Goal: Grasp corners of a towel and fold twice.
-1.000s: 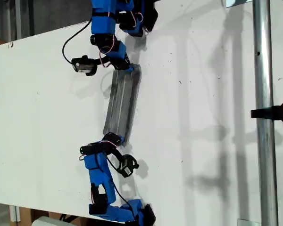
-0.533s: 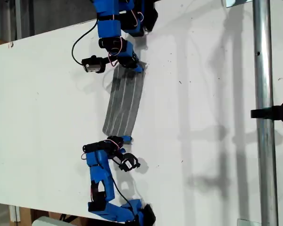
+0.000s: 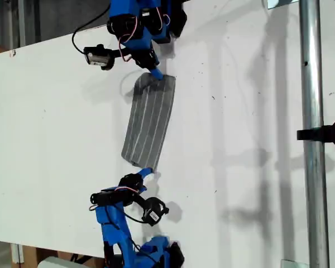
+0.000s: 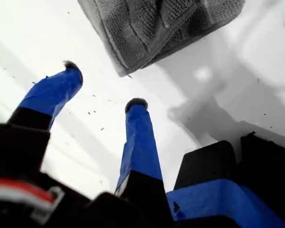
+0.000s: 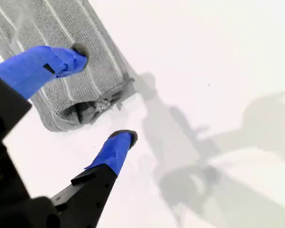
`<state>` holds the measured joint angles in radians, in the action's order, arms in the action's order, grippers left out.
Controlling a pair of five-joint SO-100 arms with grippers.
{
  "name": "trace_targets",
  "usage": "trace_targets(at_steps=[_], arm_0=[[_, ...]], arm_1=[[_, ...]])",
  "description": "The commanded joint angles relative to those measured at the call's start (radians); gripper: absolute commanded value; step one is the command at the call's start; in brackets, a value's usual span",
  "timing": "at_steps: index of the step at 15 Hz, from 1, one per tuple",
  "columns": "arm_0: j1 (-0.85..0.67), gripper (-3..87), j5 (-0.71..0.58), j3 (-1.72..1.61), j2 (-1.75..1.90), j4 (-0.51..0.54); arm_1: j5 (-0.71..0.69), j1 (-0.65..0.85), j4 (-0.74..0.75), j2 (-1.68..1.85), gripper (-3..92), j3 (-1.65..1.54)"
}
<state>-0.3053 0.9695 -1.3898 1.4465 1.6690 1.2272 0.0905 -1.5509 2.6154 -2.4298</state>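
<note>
Grey with white stripes, the towel (image 3: 149,120) lies as a folded strip on the white tabletop (image 3: 56,111) between the two arms. You'll find my first gripper (image 4: 103,84) spread apart, empty, just short of a towel corner (image 4: 125,70). My second gripper (image 5: 103,92) is spread too, one finger (image 5: 52,64) over the folded end.

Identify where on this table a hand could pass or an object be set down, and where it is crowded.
Free: the white table between the folded towel and the metal pole, and the stretch toward the exterior view's left. Crowded: each end of the towel, where an arm stands with open jaws.
</note>
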Motion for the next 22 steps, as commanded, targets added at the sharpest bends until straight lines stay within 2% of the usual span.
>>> trace_targets(at_steps=[1,2,3,5,6,9,12,13,15,17,18,22], arm_0=[[0.104,26.6,0.021,-0.084,0.229,-0.018],[0.130,26.5,0.038,-0.149,0.301,-0.017],[0.167,27.9,0.055,-0.232,0.373,-0.029],[0.284,34.1,0.081,-0.437,0.571,-0.150],[0.336,32.8,0.110,-0.583,0.709,-0.236],[0.479,30.5,0.192,-0.992,1.003,-0.454],[0.598,34.0,0.275,-1.146,1.022,-0.621],[0.600,33.9,0.287,-1.224,1.111,-0.647],[0.583,32.5,0.288,-1.355,1.384,-0.598],[0.574,29.4,0.284,-1.480,1.764,-0.466],[0.578,27.0,0.265,-1.542,1.960,-0.445],[0.552,26.1,0.281,-1.618,2.029,-0.440]], arm_1=[[0.052,-0.017,-0.015,0.103,23.2,-0.005],[0.063,-0.018,-0.020,0.121,9.6,-0.008],[0.069,-0.018,-0.018,0.141,8.3,-0.011],[0.120,-0.015,-0.026,0.221,28.5,-0.026],[0.160,-0.020,-0.034,0.236,36.1,-0.038],[0.255,-0.051,0.006,0.201,45.5,-0.129],[0.270,-0.017,0.038,0.052,48.1,-0.124],[0.262,-0.005,0.109,-0.067,48.5,-0.123],[0.255,0.017,0.245,-0.344,49.0,-0.092],[0.255,0.051,0.307,-0.503,48.8,-0.052],[0.255,0.072,0.334,-0.534,47.8,-0.054],[0.219,0.158,0.359,-0.715,46.3,0.000]])
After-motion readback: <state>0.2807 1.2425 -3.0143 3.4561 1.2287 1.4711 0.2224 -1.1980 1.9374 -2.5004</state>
